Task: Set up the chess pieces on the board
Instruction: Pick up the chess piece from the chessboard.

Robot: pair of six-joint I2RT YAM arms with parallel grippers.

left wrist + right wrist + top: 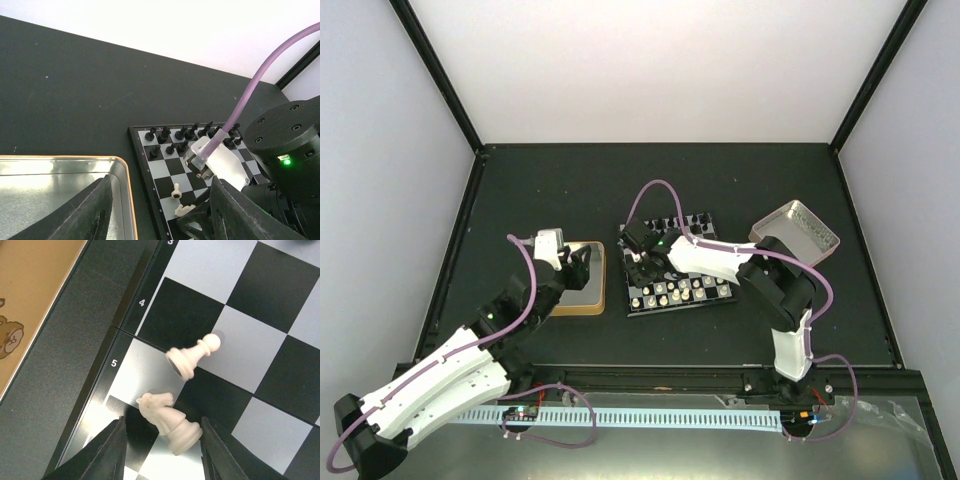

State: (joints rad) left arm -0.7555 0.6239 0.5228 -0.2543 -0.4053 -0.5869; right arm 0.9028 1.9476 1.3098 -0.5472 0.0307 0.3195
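Observation:
The board [712, 290] lies mid-table, with black chess pieces [164, 134] standing along its far rows and cream ones [665, 293] in its near rows. Near the board's left edge, a cream knight [169, 423] and a cream pawn [192, 358] lie on their sides. My right gripper [162, 426] hangs low over the board, open, its fingers [111, 450] on either side of the fallen knight. The left finger stands apart from the knight. My left gripper [161, 186] is open with nothing in it, above the right edge of the gold-rimmed tray [60, 185].
The gold-rimmed tray [597, 290] sits just left of the board. A silver tin [800, 232] stands tilted at the board's right, behind the right arm. A purple cable [260, 85] arcs over the right wrist above the board.

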